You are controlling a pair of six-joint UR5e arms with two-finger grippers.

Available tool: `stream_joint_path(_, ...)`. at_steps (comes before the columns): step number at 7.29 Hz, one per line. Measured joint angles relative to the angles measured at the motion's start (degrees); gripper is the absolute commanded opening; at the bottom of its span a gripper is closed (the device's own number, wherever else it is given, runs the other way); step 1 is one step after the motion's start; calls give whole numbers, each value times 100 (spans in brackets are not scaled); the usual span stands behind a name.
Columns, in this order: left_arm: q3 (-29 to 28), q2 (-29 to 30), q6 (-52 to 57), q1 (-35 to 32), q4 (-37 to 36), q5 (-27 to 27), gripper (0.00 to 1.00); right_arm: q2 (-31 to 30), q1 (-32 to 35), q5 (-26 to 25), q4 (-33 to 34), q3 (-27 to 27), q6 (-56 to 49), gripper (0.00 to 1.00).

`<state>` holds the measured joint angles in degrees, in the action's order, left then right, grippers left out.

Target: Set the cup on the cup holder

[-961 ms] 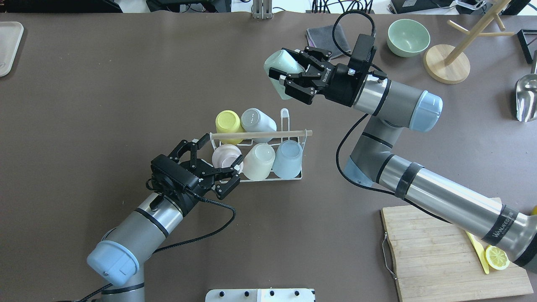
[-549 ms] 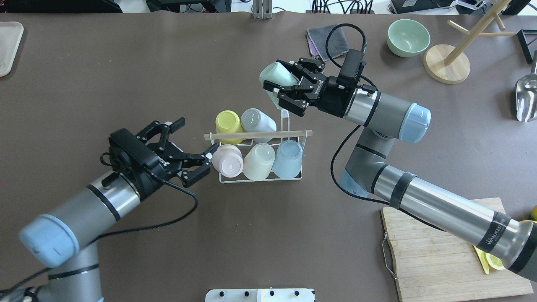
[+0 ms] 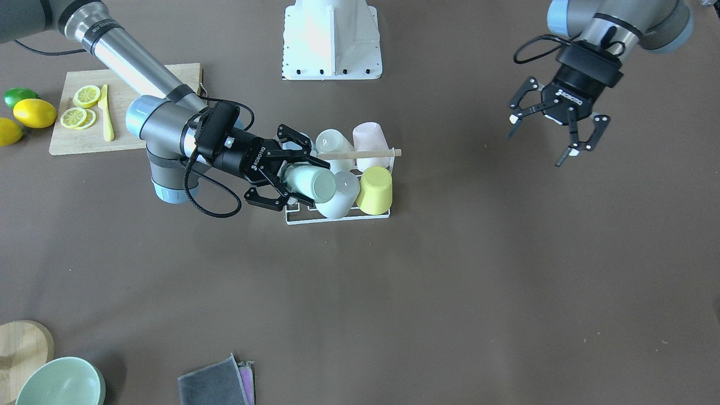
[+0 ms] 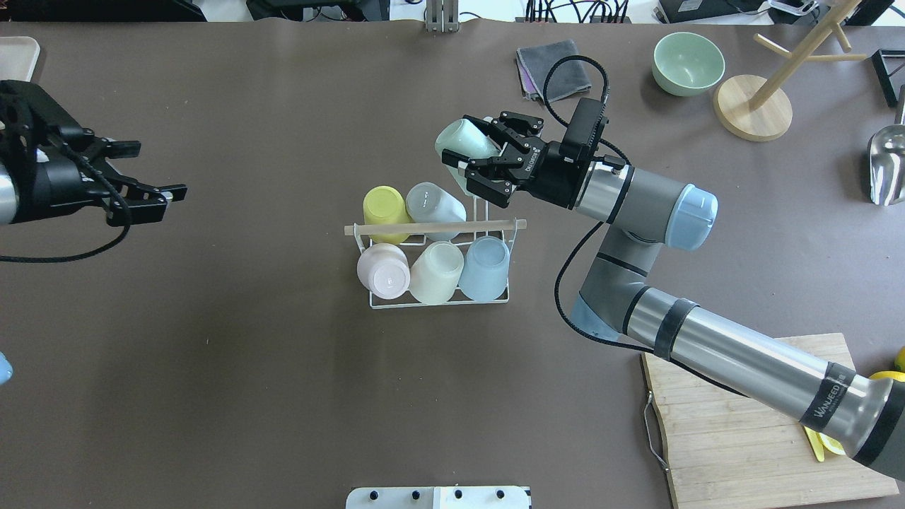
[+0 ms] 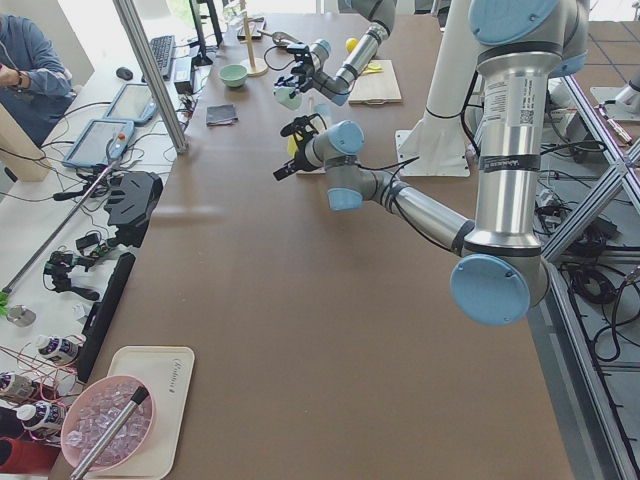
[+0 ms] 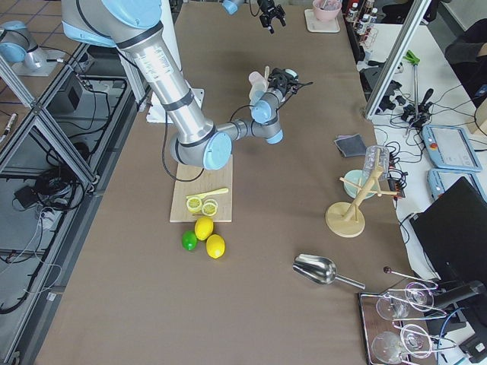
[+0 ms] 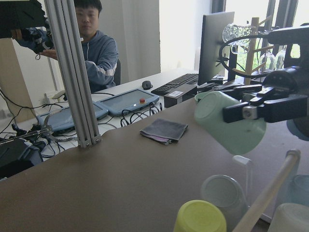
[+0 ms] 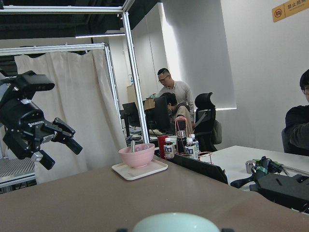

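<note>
1. Near row of the cup holder [image 4: 438,304]: pink cup [image 4: 383,271], cream cup [image 4: 436,272] and blue cup [image 4: 485,267] sit side by side on their prongs, just near of the dowel [image 4: 435,227]. The row looks the same as a second ago. The pink cup, which the left arm was at then, now stands on its own, so that placement looks done.
2. Left gripper [image 4: 157,170]: a second ago it was right against the pink cup. It has since backed off to the far left of the table, well apart from the holder. Its fingers are spread and hold nothing. Judged from this, the left arm is out of the way.
3. Far row, just beyond the dowel: yellow cup [image 4: 385,205] on the left with grey cup [image 4: 435,201] beside it, neither moved. To their right stands the free prong [image 7: 241,158], the only bare slot I can see.
4. Right gripper [image 4: 475,145]: its fingers are clamped on the mint cup [image 4: 452,141]. It has come down a little over the last second. It now holds the cup tilted in the air, just far of the holder and above the free prong, with no contact yet.
5. Meaning: five cups are on, and the mint cup is the last one in hand. What seems to remain is to turn its mouth down, lower it over that prong and let go. The risk is bumping the grey cup or the dowel.
</note>
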<state>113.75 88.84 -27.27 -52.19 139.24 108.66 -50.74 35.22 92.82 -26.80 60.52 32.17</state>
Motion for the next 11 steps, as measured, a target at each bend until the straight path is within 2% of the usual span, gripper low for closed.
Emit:
stream_joint_path(2, -50, -150, 48, -1090, -1609, 1188, 99, 2, -23, 0, -7, -70, 0, 0)
stream_joint_path(3, -64, -203, 101, -1514, -2424, 1484, 99, 1, -39, 0, -8, -84, 0, 0)
stream_joint_path(5, -142, -333, 1024, -2299, -4168, 1702, 99, -8, -72, -1, -99, -130, 0, 0)
stream_joint_path(7, -432, -377, 1717, -3039, -5144, 1781, 99, -27, -94, 5, -211, -166, 0, 0)
stream_joint_path(9, -710, -428, 1826, -3508, -5536, 2132, 99, -53, -135, 8, -273, -171, 0, 0)
stream_joint_path(10, -878, -512, 1832, -3668, -5562, 2394, 99, -64, -149, 8, -324, -171, 1, 32)
stream_joint_path(11, -1052, -564, 1834, -3863, -5559, 2597, 99, -82, -158, 8, -406, -171, 14, 51)
